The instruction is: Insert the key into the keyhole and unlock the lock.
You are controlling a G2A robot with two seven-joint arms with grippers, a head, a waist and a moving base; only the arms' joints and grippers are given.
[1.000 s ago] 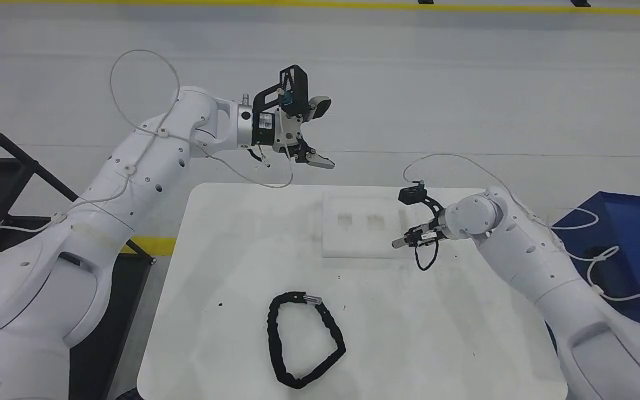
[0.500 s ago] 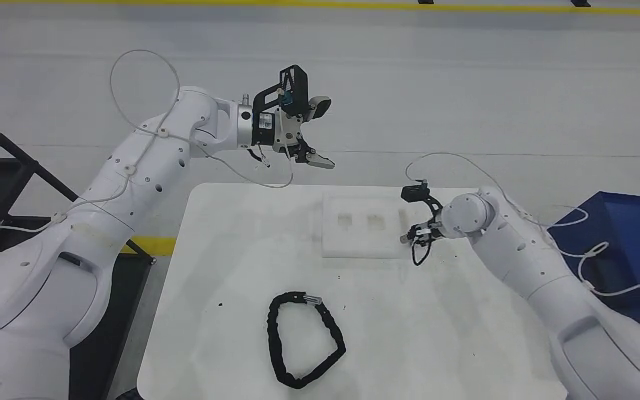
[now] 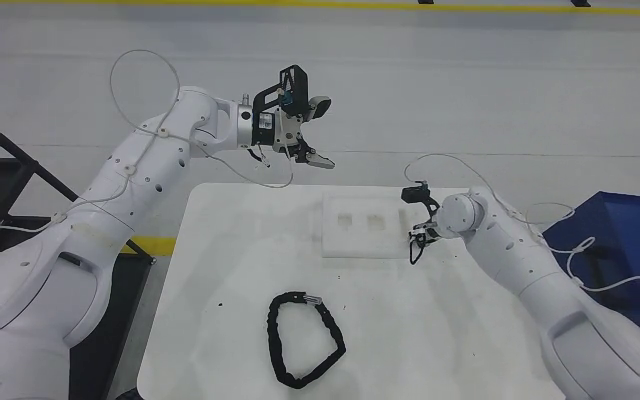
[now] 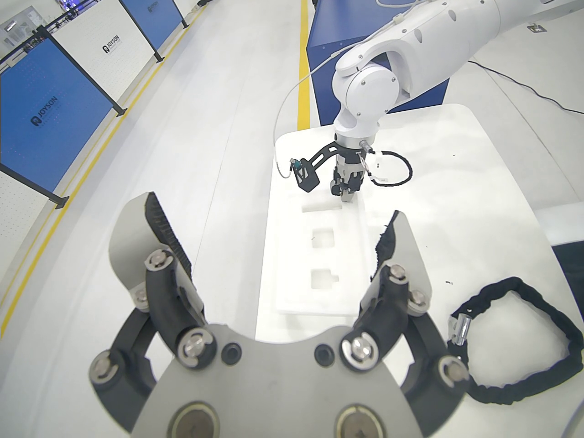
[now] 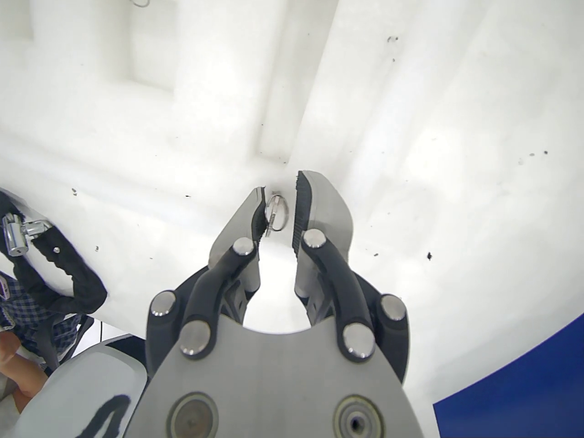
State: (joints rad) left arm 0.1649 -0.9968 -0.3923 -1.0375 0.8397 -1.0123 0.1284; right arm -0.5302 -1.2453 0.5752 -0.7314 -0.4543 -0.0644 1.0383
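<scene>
Now, one left claw spread wide, one right claw slightly apart around one key, one chain lock

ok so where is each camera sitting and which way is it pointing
Top view: above the arms, looking down on the table; both arms show, right gripper at the foam tray.
Left wrist view: behind the left gripper, facing across the table at the right arm; its own open fingers show.
Right wrist view: behind the right gripper, looking down at the tray's edge; its fingers straddle the key.
Shared: all three show the tray and chain lock.
</scene>
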